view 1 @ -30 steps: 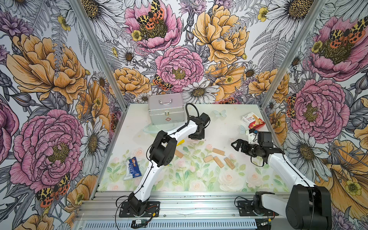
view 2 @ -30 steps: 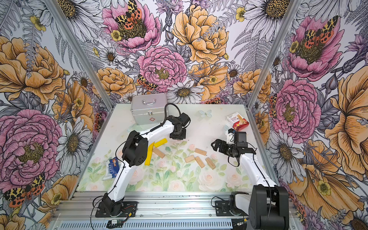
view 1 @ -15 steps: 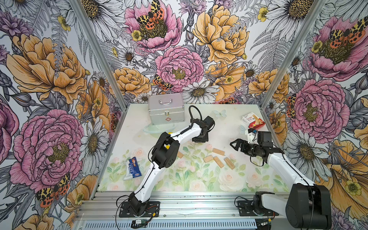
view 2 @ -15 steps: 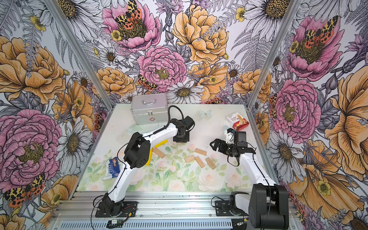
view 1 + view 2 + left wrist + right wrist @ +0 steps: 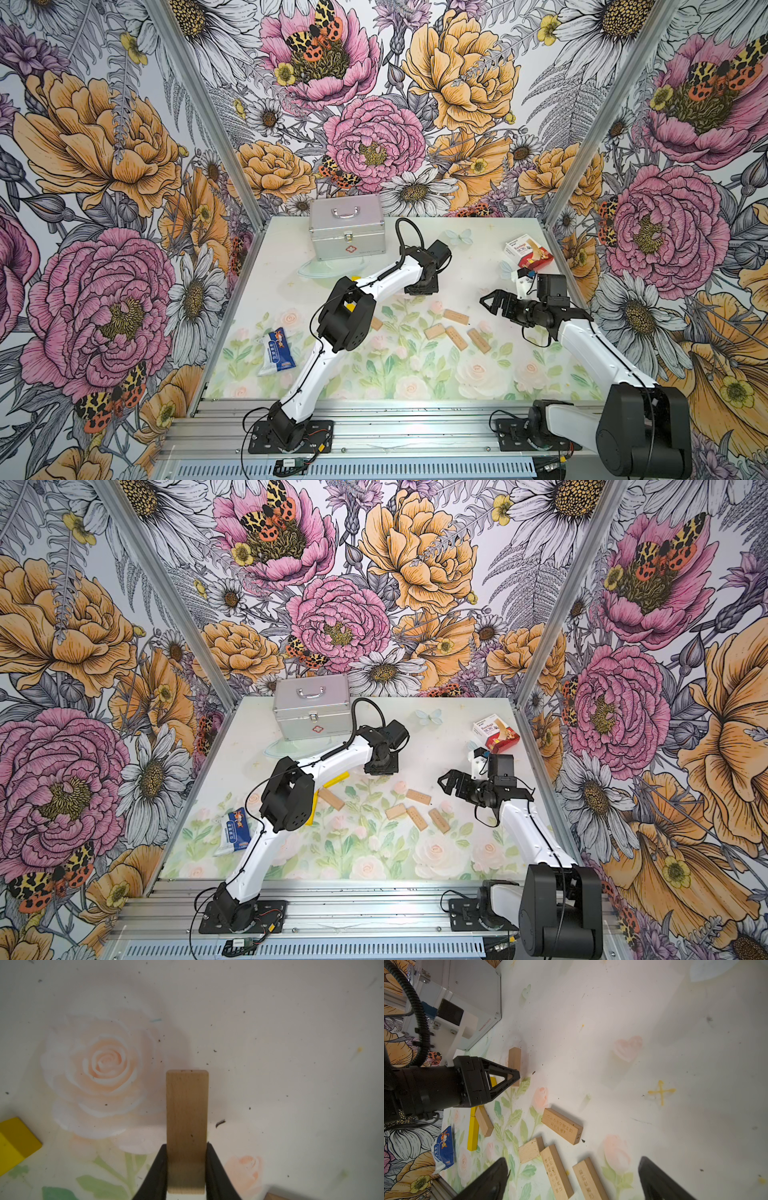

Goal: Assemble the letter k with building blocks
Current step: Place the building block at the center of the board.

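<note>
The tabletop (image 5: 478, 257), printed with pale roses, carries a silver case (image 5: 347, 232) at its far edge, and every place here is given from that case. The left arm (image 5: 386, 278) stretches across the case's front. Its left claw (image 5: 186, 1145) points down just in front of the case's front corner on the robot's right. That claw is clamped on one end of a pale wood block (image 5: 187, 1115), with the fingers pressing the block's two long edges. The free end juts past the fingertips, low over the tabletop. Whether the block touches the surface cannot be told.

The right claw (image 5: 487, 303) hangs well off the case's right side and nearer the robot than the case. Its jaws are spread wide with nothing between them.

A red-and-white carton (image 5: 528, 253) lies about level with the case's front, far off to its right. A blue-white sachet (image 5: 276, 351) lies well in front of the case, toward the robot's left.

The letter k (image 5: 473, 1126) lies flat in front of the case, partly hidden in both top views by the left arm's elbow. It has a yellow stem (image 5: 472, 1140), with a yellow bar (image 5: 336, 780) and a pale bar (image 5: 331, 799) slanting off it. Four loose pale blocks (image 5: 456, 337) lie scattered in front of the case and to its right, close to one another, some with engraved writing.
</note>
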### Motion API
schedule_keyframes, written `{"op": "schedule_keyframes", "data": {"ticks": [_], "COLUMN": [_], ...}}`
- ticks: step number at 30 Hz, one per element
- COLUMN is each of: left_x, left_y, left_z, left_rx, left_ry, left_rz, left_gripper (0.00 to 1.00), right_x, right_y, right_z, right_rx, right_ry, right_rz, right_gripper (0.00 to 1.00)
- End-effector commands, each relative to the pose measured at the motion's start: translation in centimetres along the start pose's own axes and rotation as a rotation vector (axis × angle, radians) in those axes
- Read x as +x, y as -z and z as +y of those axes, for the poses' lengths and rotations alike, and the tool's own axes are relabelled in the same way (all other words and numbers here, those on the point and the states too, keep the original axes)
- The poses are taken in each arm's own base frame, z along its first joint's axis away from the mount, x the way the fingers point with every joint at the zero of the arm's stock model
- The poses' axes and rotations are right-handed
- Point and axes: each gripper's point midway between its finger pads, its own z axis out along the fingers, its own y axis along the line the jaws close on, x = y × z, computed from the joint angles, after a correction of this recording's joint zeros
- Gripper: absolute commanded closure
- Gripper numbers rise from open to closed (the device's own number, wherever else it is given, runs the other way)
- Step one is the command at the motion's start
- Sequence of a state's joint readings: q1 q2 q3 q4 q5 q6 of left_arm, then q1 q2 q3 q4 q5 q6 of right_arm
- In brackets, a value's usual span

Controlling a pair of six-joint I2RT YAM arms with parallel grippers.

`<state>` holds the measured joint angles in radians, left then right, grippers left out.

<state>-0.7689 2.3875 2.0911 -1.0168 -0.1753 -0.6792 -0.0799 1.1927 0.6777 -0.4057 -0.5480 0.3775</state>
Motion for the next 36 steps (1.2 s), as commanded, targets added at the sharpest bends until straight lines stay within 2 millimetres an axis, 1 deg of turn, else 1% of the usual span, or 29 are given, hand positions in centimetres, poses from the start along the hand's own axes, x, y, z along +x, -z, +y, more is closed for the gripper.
{"op": "schedule_keyframes", "data": {"ticks": [1,5,18,25,36], "left_x": [0.2,0.6,2.2,3.1,2.7], "left_y": [-0.8,-0.9,-1.8,-2.0,-2.1], "left_z": [-0.8,-1.0,-0.7,0.2,2.2], "left_rx": [0.005,0.011,-0.009,-0.042,-0.077], "left_ry": [0.004,0.002,-0.002,0.003,0.017], "left_rz": [0.004,0.017,0.054,0.063,0.065], "left_gripper": [1.00,1.00,1.00,1.00,1.00], "right_x": [-0.7,-0.7,-0.6,-0.6,-0.6], "right_y": [0.0,0.0,0.0,-0.1,-0.2], "right_z": [0.4,0.3,0.3,0.3,0.3], "right_rx": [-0.022,-0.021,-0.022,-0.023,-0.023], "right_ry": [0.010,0.011,0.009,0.008,0.007], "right_rz": [-0.024,-0.023,-0.024,-0.019,-0.018], "right_gripper": [0.01,0.01,0.01,0.01,0.01]}}
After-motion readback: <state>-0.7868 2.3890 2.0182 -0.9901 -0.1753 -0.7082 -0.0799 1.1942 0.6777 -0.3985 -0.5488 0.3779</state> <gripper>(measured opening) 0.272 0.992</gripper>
